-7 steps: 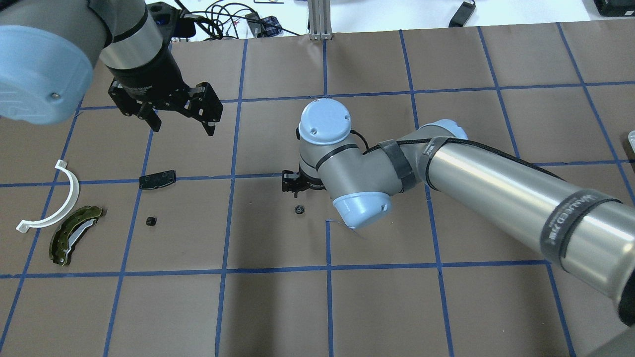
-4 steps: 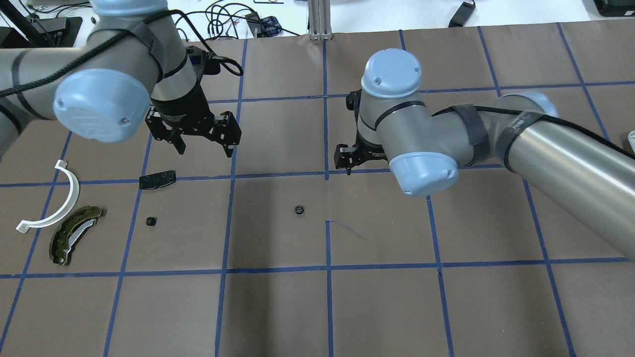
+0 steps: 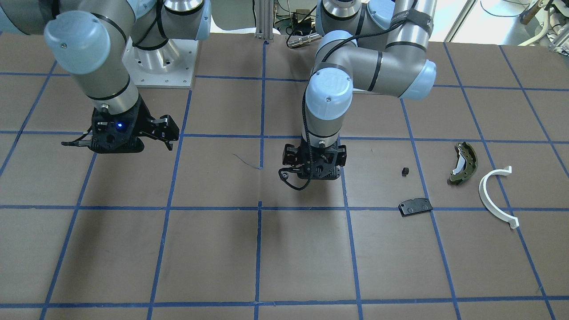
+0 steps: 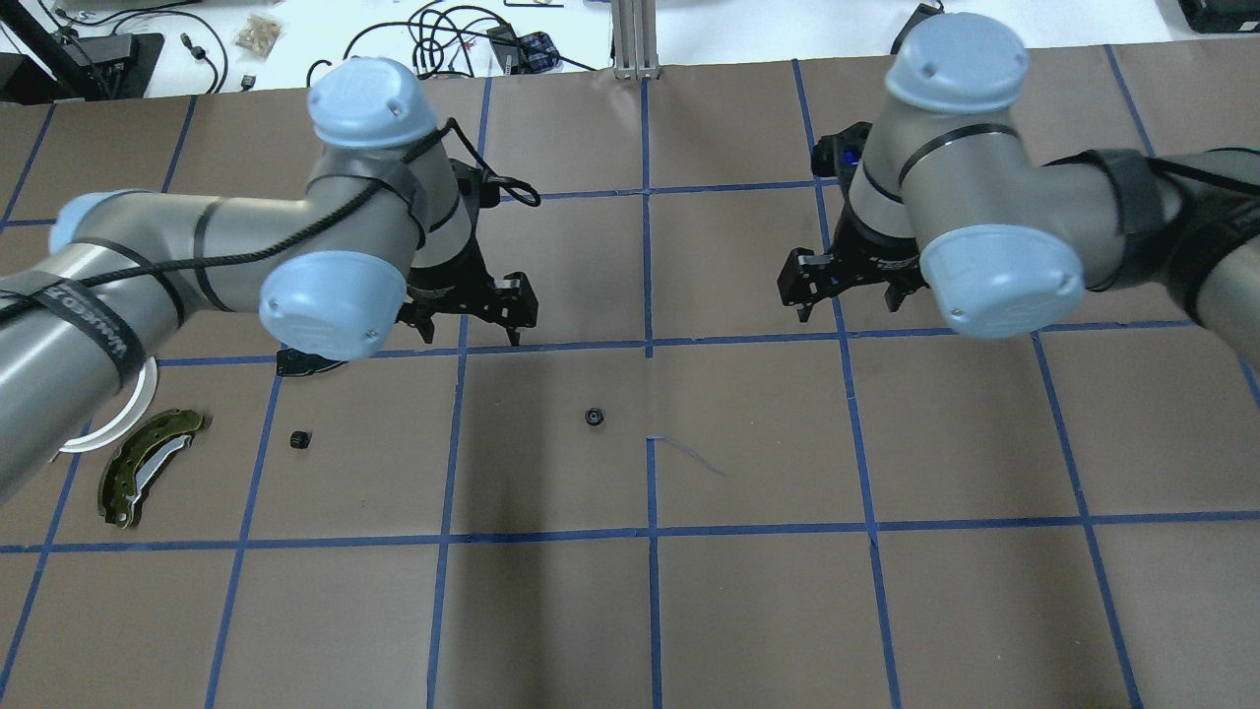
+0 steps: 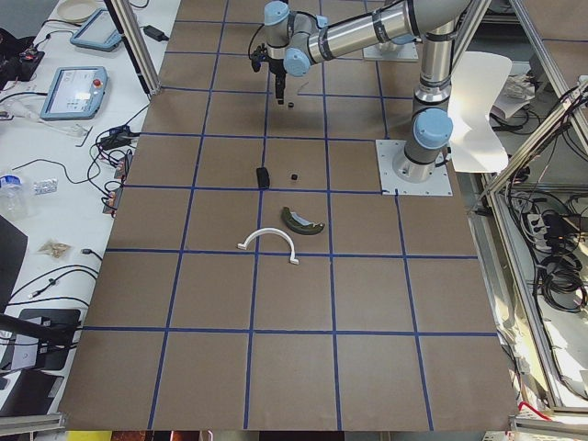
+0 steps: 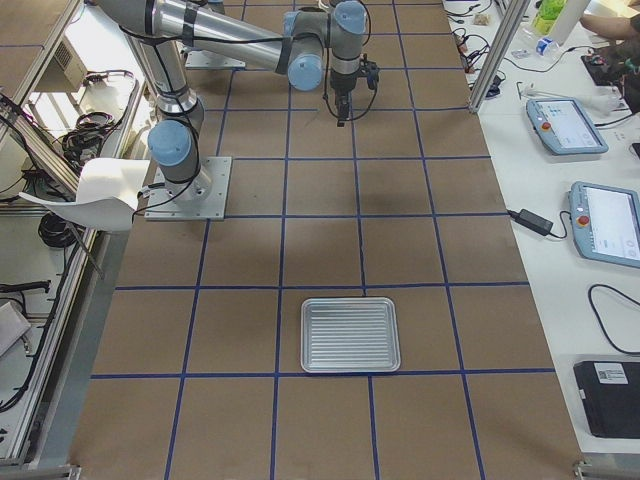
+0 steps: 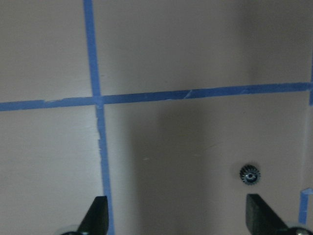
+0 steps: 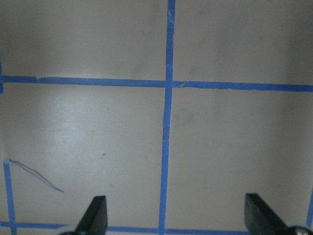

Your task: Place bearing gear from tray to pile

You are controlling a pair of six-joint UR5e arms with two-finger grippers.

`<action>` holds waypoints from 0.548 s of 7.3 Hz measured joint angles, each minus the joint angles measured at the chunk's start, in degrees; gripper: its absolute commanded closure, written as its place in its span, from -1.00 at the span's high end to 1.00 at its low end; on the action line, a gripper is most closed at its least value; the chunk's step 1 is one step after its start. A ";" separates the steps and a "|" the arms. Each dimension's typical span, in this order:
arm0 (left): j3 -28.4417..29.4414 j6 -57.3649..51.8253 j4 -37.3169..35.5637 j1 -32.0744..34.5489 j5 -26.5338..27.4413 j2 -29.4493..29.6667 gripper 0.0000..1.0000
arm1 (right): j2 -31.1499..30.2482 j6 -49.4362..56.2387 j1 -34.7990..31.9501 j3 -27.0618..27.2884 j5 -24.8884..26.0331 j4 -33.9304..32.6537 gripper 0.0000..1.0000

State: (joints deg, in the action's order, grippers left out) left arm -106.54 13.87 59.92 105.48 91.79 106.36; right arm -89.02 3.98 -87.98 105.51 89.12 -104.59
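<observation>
- Location: the gear (image 4: pixel 593 418) lies flat on the brown table (image 4: pixel 748 611), bore upward, near the centre tape crossing; it is well apart from the tray (image 6: pixel 350 300) and from the pile
- Pile: black pad (image 3: pixel 415 206), green shoe (image 3: pixel 462 163), white half-ring (image 3: pixel 495 195); a second small black part (image 4: pixel 300 439) sits near them
- Left gripper (image 4: pixel 472 330): fingers spread wide, holding nothing; it hovers near the gear; the wrist view shows the gear off-centre, towards one finger
- Right gripper (image 4: pixel 847 300): fingers spread wide, holding nothing, well clear
- Handling, as judged: tiny, stiff, light, not fragile; the toothed rim may bite the pads, yet the low profile leaves little to hold
- Recommended hold: centre over the bore; descend almost to the table; close across the outer teeth; a skewed pinch may flick it away
</observation>
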 measured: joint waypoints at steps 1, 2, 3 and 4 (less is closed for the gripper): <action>-0.82 2.79 -2.86 2.49 0.02 2.09 1.00 | -2.58 -0.17 0.47 -1.53 0.00 4.54 1.00; -2.24 4.06 -5.75 4.02 0.06 3.68 1.00 | -4.29 -0.36 0.59 -4.20 0.02 9.69 1.00; -4.23 4.49 -9.14 4.78 0.07 4.77 1.00 | -4.86 -0.48 0.54 -6.65 0.14 13.45 1.00; -5.79 4.37 -12.25 5.08 0.06 5.48 1.00 | -4.86 -0.52 0.49 -7.96 0.19 15.06 1.00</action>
State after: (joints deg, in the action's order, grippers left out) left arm -112.33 18.24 47.67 110.56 91.85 111.84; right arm -93.88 3.45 -87.49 97.55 89.31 -89.53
